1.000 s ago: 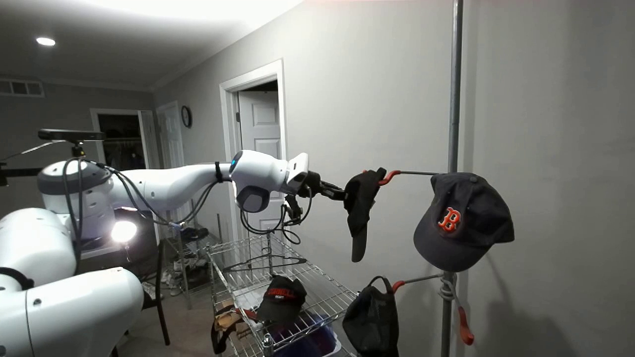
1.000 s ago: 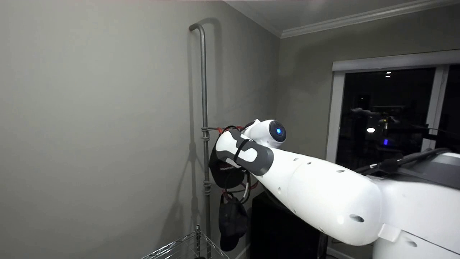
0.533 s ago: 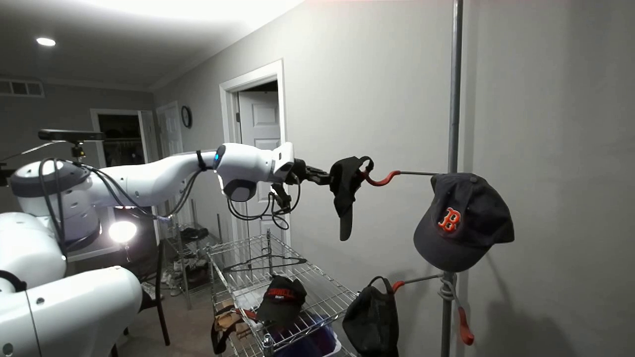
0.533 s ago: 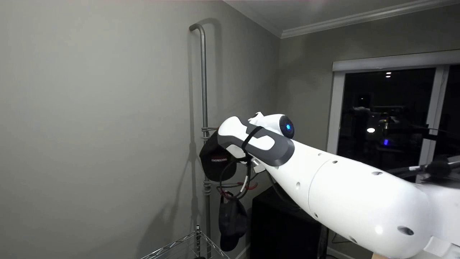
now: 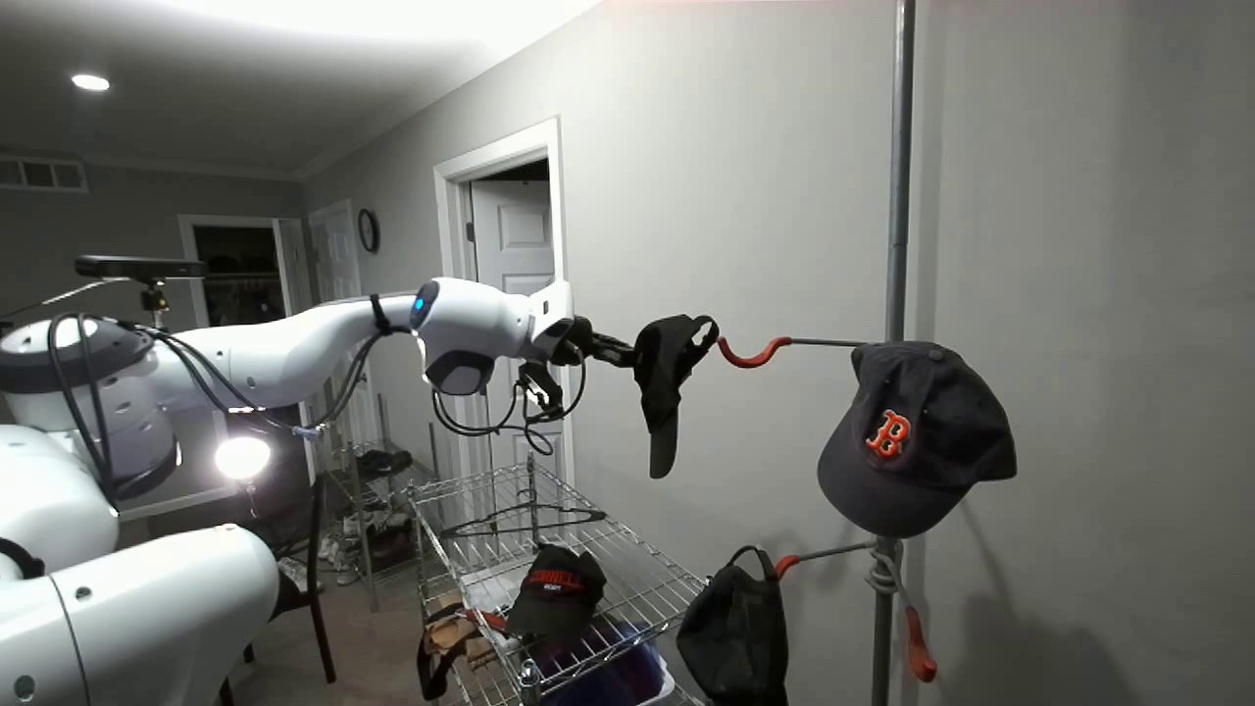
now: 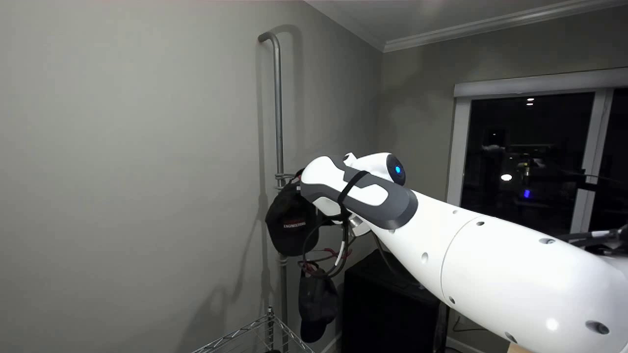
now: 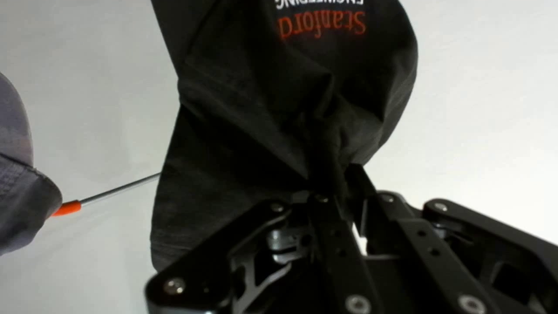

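I've got the black cap (image 5: 659, 368) up in the air, left of the pole (image 5: 898, 196), its brim (image 5: 664, 446) hanging down, and my hand (image 7: 339, 196) is pinching a fold of its cloth. Since a second ago it has come left: then it overlapped the upper red hook (image 5: 753, 361), now that whole red curve shows, with the cap's strap (image 5: 712, 323) right by its tip. I can't tell whether they touch. In both exterior views my arm (image 5: 245, 368) has drawn back too. The navy cap with the B (image 5: 917, 441) on the right, the lower dark cap (image 5: 735, 628) and the red-lettered cap (image 5: 557, 598) on the wire rack (image 5: 627, 529) haven't budged.

Hand and cloth are black on black, so the fingertips (image 7: 358, 174) are hard to make out. In an exterior view the wrist section (image 6: 333, 176) hides the hand and part of the cap. In the wrist view the lettering (image 7: 321, 24) stands upside down, Stanford clear, the other line at the top edge. A piece of another cap (image 7: 19, 192) is cut off at left; I can't say which. The lower dark cap runs out of frame.
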Robot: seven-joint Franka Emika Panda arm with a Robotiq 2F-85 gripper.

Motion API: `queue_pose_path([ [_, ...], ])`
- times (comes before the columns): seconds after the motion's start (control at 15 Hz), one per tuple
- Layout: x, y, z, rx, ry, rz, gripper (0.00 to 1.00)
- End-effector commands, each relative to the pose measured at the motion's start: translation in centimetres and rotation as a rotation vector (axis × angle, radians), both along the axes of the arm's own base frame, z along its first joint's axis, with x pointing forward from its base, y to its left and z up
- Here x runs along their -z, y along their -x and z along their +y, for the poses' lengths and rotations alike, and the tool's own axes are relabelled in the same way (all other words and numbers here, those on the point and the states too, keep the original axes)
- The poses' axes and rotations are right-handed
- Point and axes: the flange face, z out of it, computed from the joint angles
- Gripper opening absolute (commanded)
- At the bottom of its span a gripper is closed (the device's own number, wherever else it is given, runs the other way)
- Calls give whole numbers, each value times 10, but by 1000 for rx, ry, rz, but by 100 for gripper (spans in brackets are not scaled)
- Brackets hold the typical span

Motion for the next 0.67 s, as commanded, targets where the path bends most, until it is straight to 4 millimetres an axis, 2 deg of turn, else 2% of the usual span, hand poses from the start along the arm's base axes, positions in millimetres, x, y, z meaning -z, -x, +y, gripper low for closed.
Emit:
queue_pose_path([
  [0.0, 10, 1, 2, -68, 49, 109, 6],
  [0.2, 22, -3, 15, -124, 120, 219, 6],
  [0.6, 64, -10, 47, -280, 202, 475, 6],
])
